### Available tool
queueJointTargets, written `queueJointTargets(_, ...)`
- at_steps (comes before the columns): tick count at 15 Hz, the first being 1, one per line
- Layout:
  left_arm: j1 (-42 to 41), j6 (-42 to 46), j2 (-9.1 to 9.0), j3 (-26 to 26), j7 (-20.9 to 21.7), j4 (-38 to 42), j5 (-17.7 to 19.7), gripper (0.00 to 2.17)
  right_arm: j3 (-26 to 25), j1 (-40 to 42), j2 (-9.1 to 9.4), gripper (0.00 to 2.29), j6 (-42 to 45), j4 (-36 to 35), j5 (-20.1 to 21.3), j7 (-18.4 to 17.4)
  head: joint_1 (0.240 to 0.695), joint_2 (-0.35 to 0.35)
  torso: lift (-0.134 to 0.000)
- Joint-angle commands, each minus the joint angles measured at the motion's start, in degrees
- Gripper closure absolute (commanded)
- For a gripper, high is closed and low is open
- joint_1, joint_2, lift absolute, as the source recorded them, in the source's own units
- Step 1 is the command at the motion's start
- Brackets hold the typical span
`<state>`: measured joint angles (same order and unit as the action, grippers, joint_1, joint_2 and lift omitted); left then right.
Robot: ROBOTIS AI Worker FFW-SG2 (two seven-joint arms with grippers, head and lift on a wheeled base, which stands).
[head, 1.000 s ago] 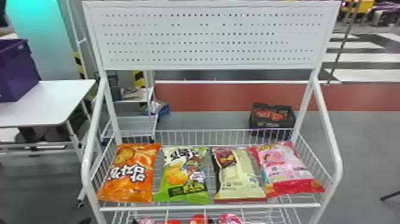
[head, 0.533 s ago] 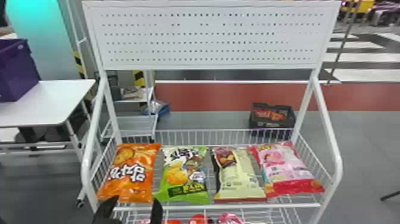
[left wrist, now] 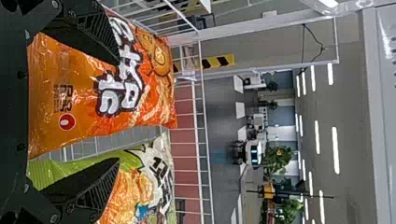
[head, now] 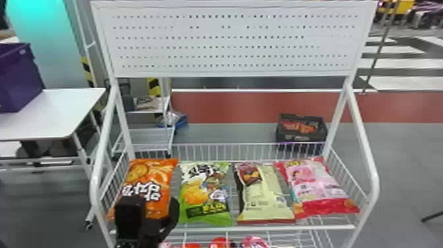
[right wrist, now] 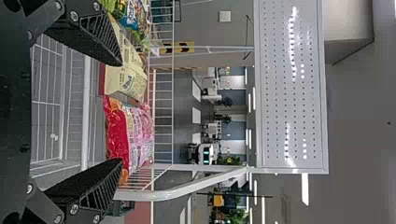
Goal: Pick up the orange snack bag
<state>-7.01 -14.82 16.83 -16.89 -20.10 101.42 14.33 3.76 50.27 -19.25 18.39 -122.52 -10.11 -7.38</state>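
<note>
Hovering at the front of the basket [head: 296, 227], the left gripper [head: 152, 206] is spread wide! The orange snack bag [head: 153, 174] is set at the basket's left end, just beside the green bag [head: 204, 189]. In the left wrist view, one finger is seen across each. Facing the pink bag [head: 316, 194], the right gripper [right wrist: 122, 112] is held wide open too.
</note>
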Motion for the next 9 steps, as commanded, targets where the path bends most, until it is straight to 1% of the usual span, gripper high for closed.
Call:
queueJointTargets(1,1.21,-2.37,-0.22,1.07,0.68,-1.05,1.23,0.26,-0.07,-0.09,0.00,0.17,-0.07,0.18,0.00,0.00,0.499,0.000,0.000)
queueJointTargets(2,1.65,-2.72,-0.22,1.34,1.29,-1.58,2.02,0.27,-0.07,-0.09,0.00,0.17,0.11,0.18,0.00,0.00,0.499,0.000,0.000)
queueJointTargets(4,2.61,-5.36,-0.40,2.22,1.82,-2.64,2.37,0.28,-0.07,-0.18,0.00,0.17,0.11,0.18,0.00,0.00,0.499,0.000,0.000)
queueJointTargets(8,3.32,-5.54,-0.31,3.01,1.64,-3.78,2.99,0.74,-0.07,-0.26,-0.18,0.17,0.11,0.26,-0.18,0.00,0.499,0.000,0.000)
queueJointTargets(9,3.23,-5.54,-0.31,3.18,1.20,-3.78,3.07,1.12,-0.07,-0.35,-0.18,0.17,0.11,0.26,-0.26,0.00,0.499,0.000,0.000)
